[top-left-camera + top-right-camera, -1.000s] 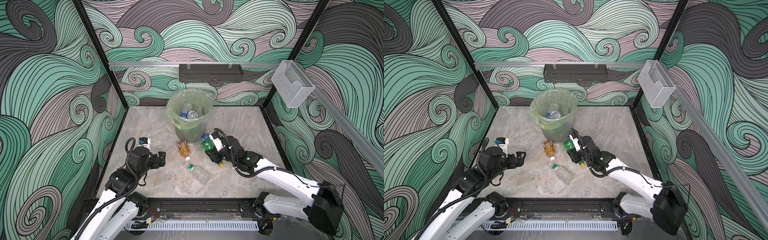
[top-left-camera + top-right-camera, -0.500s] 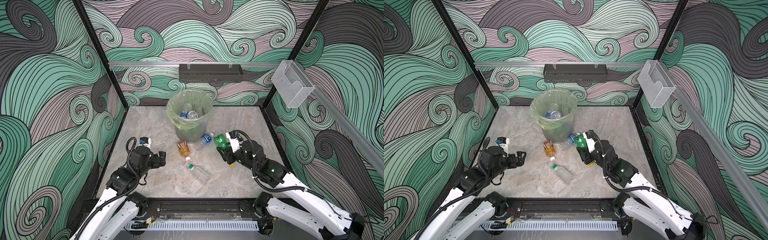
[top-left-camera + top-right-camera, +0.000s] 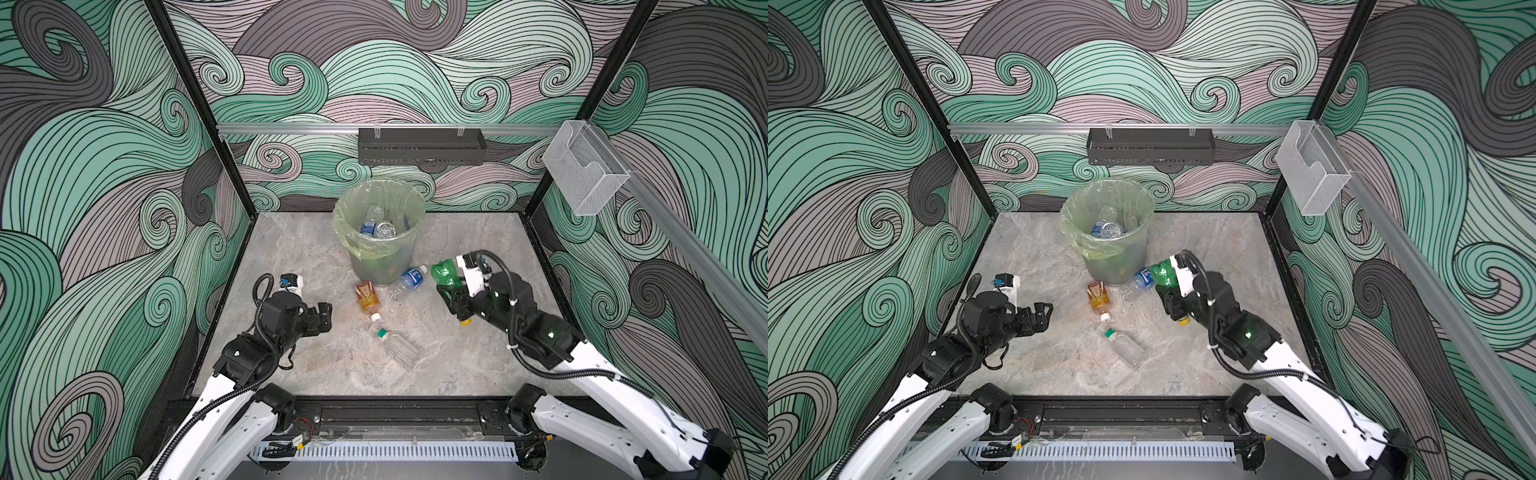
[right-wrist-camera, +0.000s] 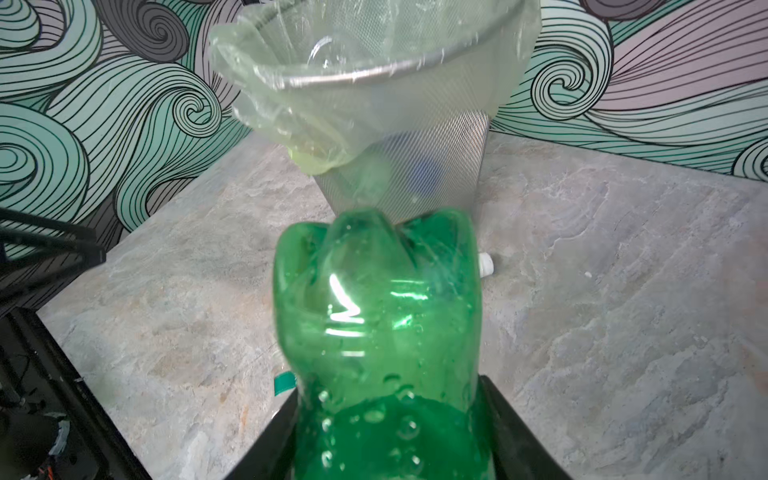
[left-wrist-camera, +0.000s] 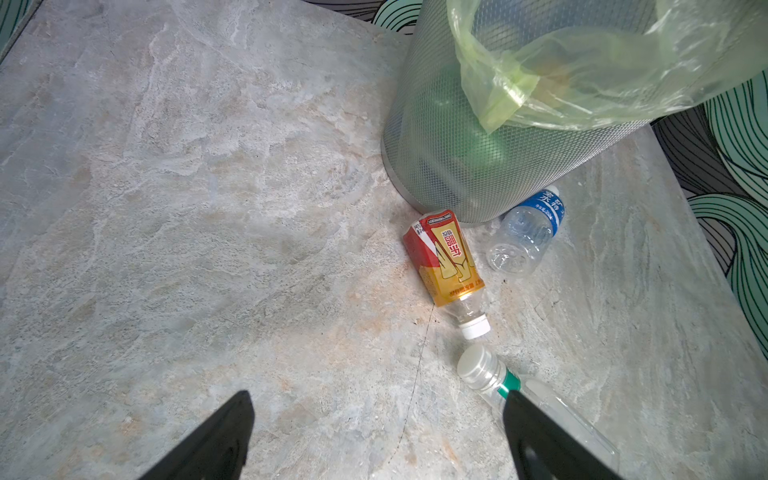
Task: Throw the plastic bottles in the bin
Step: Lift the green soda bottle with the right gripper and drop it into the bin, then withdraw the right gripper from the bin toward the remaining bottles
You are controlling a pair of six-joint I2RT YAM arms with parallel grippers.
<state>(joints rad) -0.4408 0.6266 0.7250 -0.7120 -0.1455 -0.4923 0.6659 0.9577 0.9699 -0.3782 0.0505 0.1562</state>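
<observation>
I am facing a black perforated tray [image 3: 421,146] hanging on a rail [image 3: 291,128], a white wire-mesh basket [image 3: 584,178] well apart.

Bright, even, diffuse light; shadows on the desk [image 3: 457,237] are faint. White glare streaks the green bottle [image 4: 374,332], close and soft.

Stereo pair high, one camera per wrist.
Both top views: steeply down from the front, whole table [image 3: 291,249]. Left wrist: low, facing the bin [image 5: 457,145] base. Right wrist: close behind green bottle [image 4: 374,332], same bin ahead.
</observation>
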